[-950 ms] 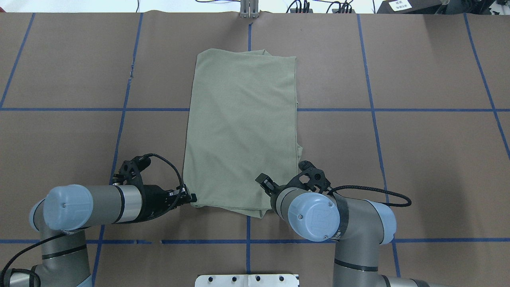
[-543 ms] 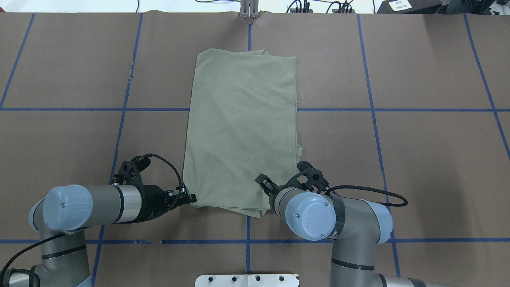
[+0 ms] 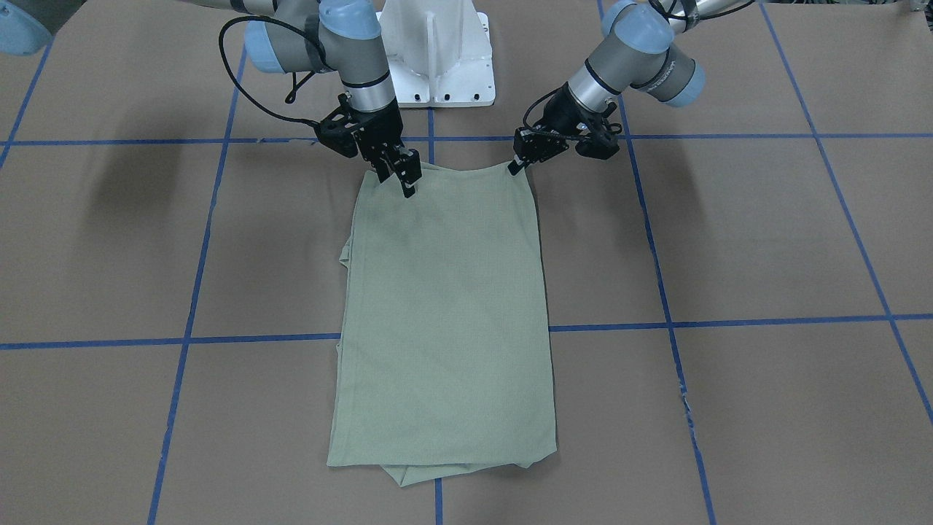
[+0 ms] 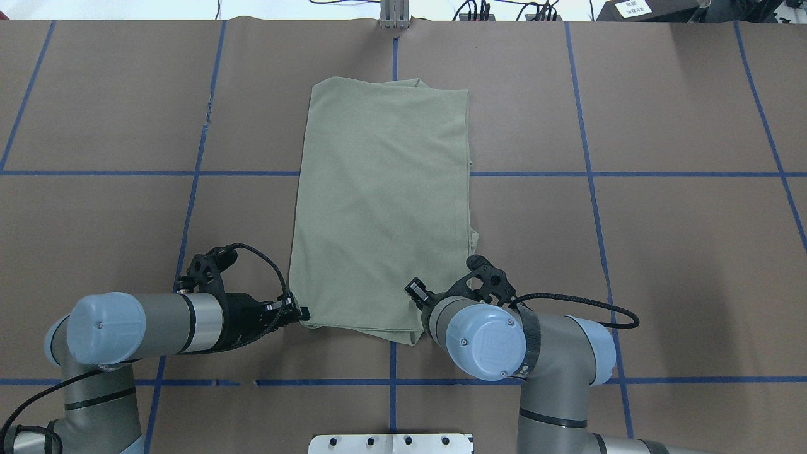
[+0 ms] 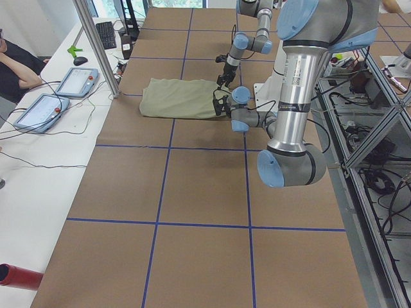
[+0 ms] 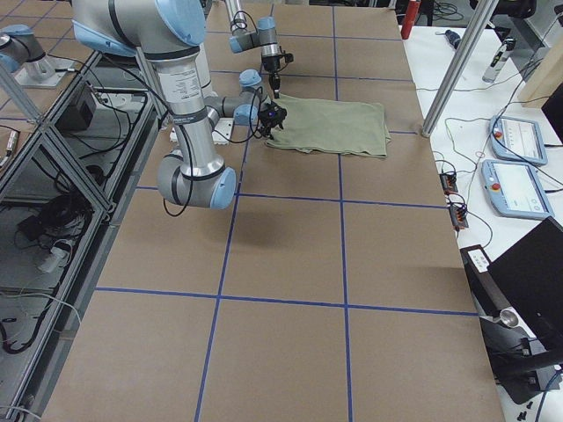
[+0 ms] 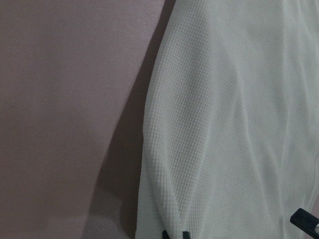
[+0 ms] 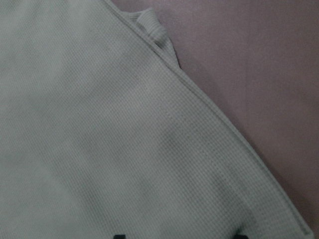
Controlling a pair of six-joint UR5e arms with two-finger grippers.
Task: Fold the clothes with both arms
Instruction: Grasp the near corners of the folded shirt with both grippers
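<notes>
The shirt [image 4: 384, 202] lies flat on the brown table [image 4: 630, 252], folded into a long, narrow rectangle; its long axis runs straight away from the robot, from the near edge towards the far edge, along the table's middle line; one short end points at the robot and the other at the far side. It lies over the crossing of the blue tape lines [image 4: 630, 173], with more of its length on the robot's side of the cross line. At the far short end, lower layers poke out a little from under the top layer; on the right long edge, towards the near end, a small fold of cloth sticks out.

Both arms are low at the near short end. The left gripper [image 4: 304, 313] is at the near left corner of the shirt, its hand slanting steeply down to the table; in the left wrist view its fingertips [image 7: 174, 233] are close together with a ridge of cloth running up to them, so it looks pinched onto that corner. The right gripper [image 4: 416, 293] points down over the cloth near the near right corner; in the right wrist view its fingertips [image 8: 118, 236] are set wide apart over the knit, so it is released and grasps nothing.

The white pedestal base [image 3: 437, 65] stands just behind the two arms.
</notes>
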